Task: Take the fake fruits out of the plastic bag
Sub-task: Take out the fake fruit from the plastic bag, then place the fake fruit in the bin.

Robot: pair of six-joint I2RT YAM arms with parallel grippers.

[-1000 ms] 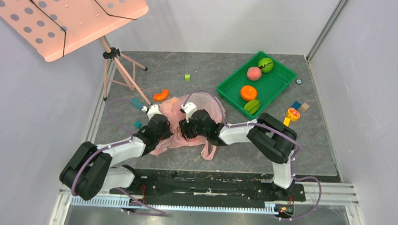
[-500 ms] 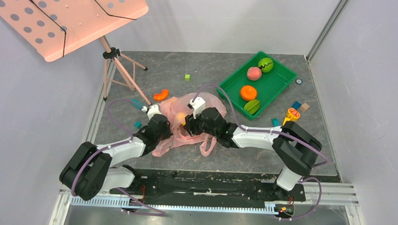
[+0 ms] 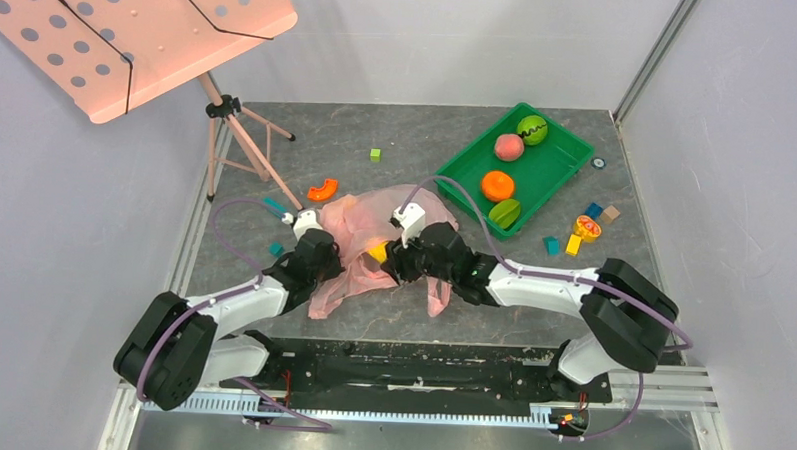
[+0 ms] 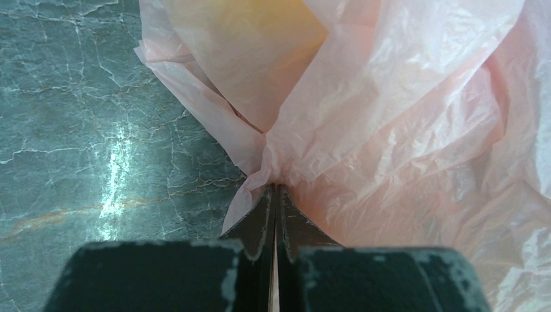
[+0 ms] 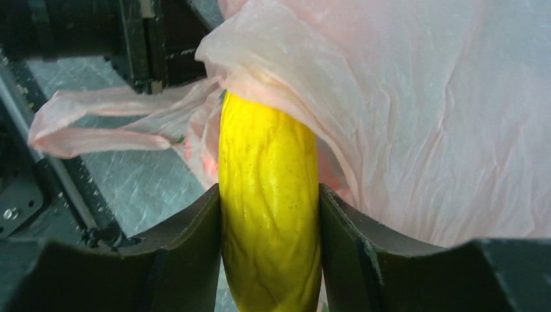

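A dark grey, marbled surface (image 3: 532,290) is lying between pale walls, seen from above. A pink perforated music stand (image 3: 131,31) is standing at the far left. A green tray (image 3: 552,160) is sitting at the far right, holding a green ball with a black wavy line (image 3: 532,129), a pink peach (image 3: 508,147) and an orange fruit (image 3: 497,185).

The plastic bag (image 3: 355,213), thin, crinkled and translucent pink, is lying spread on the surface near the middle, between the two arms.

The left pincer (image 4: 273,188) is reaching in from the left and pinching a gathered fold at the bag's edge. Its two dark fingers are pressing almost together, with only the thin plastic between them. A faint yellow-orange glow is showing through the bag's film at the top of the left wrist view.

The right pincer (image 5: 268,192) is reaching in from the right and gripping a yellow fake fruit (image 5: 266,143). Its fingers are spread as wide as the fruit, one pressing on each side. The fruit is glossy and elongated, with a ridged, speckled skin. Its far end is sitting under a loose flap of the bag, while the rest is showing bare. From above, it is appearing as a small yellow patch among the bag's folds.
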